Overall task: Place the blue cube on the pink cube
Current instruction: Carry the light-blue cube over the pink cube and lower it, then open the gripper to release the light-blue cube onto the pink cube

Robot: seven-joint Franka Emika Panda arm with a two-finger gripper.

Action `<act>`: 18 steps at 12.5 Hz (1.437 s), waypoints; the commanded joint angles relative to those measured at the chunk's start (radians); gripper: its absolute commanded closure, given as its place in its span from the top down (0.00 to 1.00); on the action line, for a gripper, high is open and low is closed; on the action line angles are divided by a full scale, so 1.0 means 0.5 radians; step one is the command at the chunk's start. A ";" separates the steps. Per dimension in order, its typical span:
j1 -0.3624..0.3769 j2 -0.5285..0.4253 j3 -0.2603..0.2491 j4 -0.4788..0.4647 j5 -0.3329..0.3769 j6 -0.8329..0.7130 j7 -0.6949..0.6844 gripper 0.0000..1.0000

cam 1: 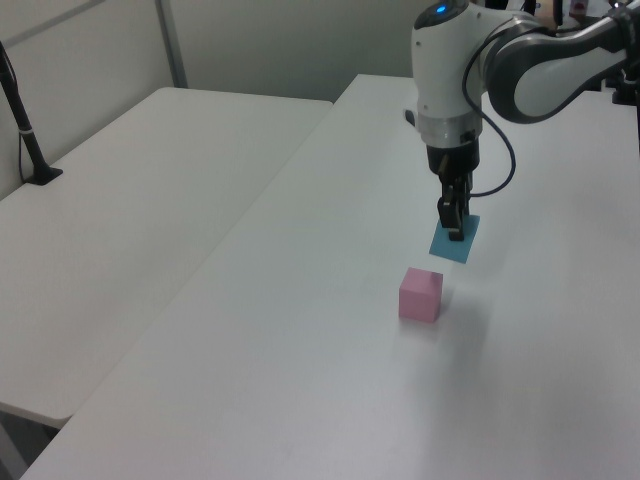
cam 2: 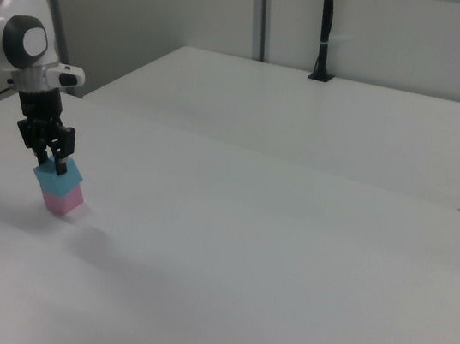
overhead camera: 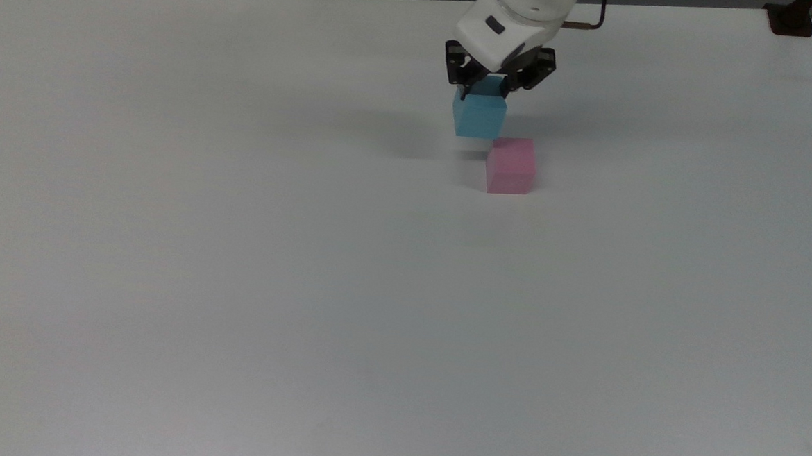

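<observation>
— Counting two cubes: one blue cube (overhead camera: 479, 116), one pink cube (overhead camera: 511, 165). Both faces plain, no writing readable.
— Fingers?
— Gripper (overhead camera: 483, 91) fingers closed on the blue cube, carrying it clear of the counter (overhead camera: 236, 282).
— Position?
— Blue cube hangs just beside the pink cube, toward the top view's upper left, not stacked. Pink cube sits flat on the counter.

A lab: bare white tables (cam 1: 150, 200), partition walls (cam 2: 389, 31), a robot arm (cam 1: 530, 70).
</observation>
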 commanded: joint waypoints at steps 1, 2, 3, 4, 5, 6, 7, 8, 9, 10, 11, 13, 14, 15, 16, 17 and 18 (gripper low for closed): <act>0.066 0.244 -0.014 0.276 -0.024 -0.036 0.125 0.34; 0.066 0.287 -0.014 0.335 -0.021 -0.035 0.141 0.34; 0.084 0.312 -0.014 0.341 -0.027 -0.029 0.159 0.34; 0.094 0.345 -0.014 0.366 -0.024 -0.029 0.180 0.34; 0.115 0.376 -0.014 0.402 -0.018 -0.029 0.181 0.34; 0.118 0.395 -0.014 0.427 -0.012 -0.029 0.184 0.34; 0.124 0.419 -0.014 0.452 -0.009 -0.029 0.190 0.34; 0.131 0.431 -0.014 0.473 -0.009 -0.026 0.220 0.34; 0.131 0.432 -0.014 0.476 -0.002 -0.029 0.227 0.36; 0.125 0.432 -0.014 0.479 0.010 -0.035 0.230 0.73; 0.121 0.428 -0.014 0.479 0.028 -0.035 0.242 1.00; 0.112 0.410 -0.014 0.485 0.028 -0.042 0.242 1.00; 0.115 0.401 -0.014 0.486 0.028 -0.042 0.245 1.00; 0.112 0.398 -0.014 0.486 0.028 -0.045 0.269 1.00; 0.112 0.377 -0.014 0.486 0.028 -0.045 0.282 1.00; 0.100 0.306 -0.014 0.486 0.034 -0.051 0.285 1.00; 0.060 0.212 -0.017 0.482 0.053 -0.096 0.291 1.00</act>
